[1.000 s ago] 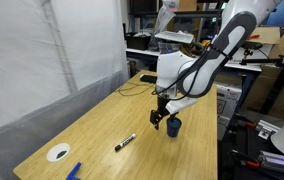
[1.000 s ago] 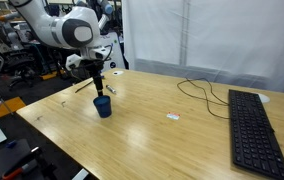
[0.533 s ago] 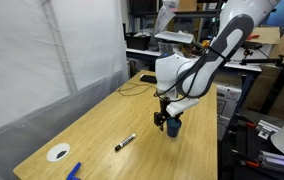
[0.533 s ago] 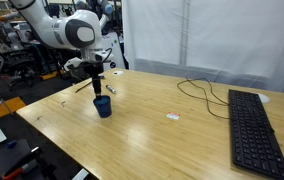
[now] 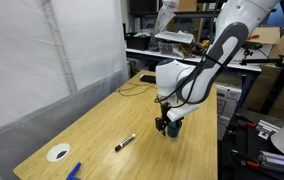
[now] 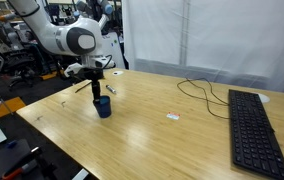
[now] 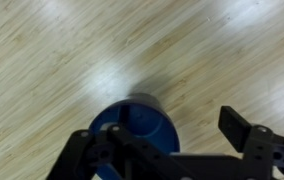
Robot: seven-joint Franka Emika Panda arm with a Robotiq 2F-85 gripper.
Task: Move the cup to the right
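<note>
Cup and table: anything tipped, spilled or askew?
Nothing stands out. The dark blue cup stands upright on the wooden table, with no spill around it; the open gripper hangs at its rim.

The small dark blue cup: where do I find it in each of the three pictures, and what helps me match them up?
In an exterior view: the small dark blue cylindrical cup stands right of centre, near the table's right edge.
In an exterior view: it stands left of centre, near the table's left end.
Wrist view: it is at bottom centre, seen from above.
Shared landmark: the black gripper, right over the cup in all three.
</note>
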